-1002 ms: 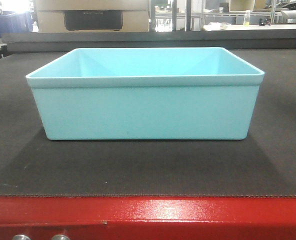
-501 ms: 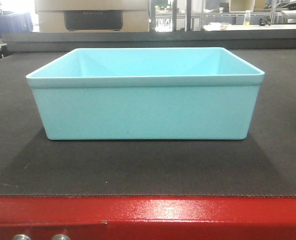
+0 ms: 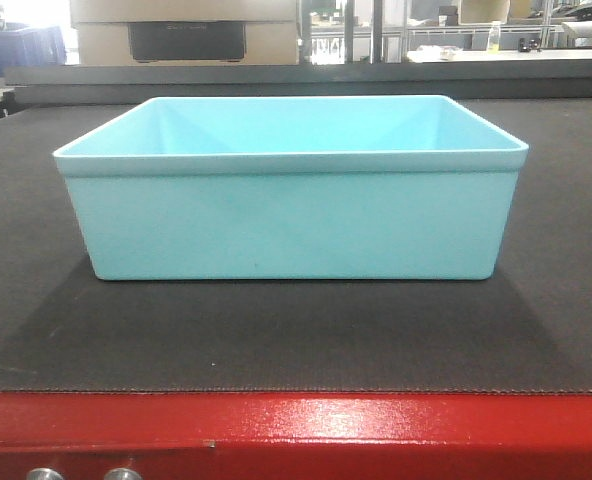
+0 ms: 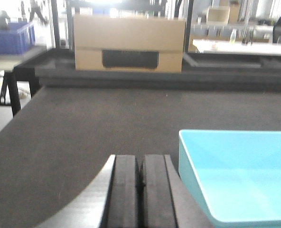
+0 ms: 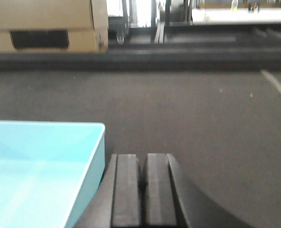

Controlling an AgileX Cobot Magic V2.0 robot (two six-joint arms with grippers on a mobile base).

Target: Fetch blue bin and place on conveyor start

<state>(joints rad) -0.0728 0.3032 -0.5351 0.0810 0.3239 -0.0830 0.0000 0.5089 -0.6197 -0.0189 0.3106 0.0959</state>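
- While the blue bin point(image 3: 291, 215) sat upright on the conveyor start point(image 3: 276, 340), just behind its red end edge point(image 3: 306, 425), nothing was gripped.
- Left gripper point(image 4: 140, 183), pads pressed together, was seen at the bin's 9 o'clock.
- Right gripper point(image 5: 144, 183), likewise pressed together, was seen at 3 o'clock.

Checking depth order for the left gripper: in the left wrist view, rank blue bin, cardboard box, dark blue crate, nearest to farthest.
From the left gripper:
1. Blue bin, right beside it on the right.
2. Cardboard box, straight ahead past the belt.
3. Dark blue crate, far left background.
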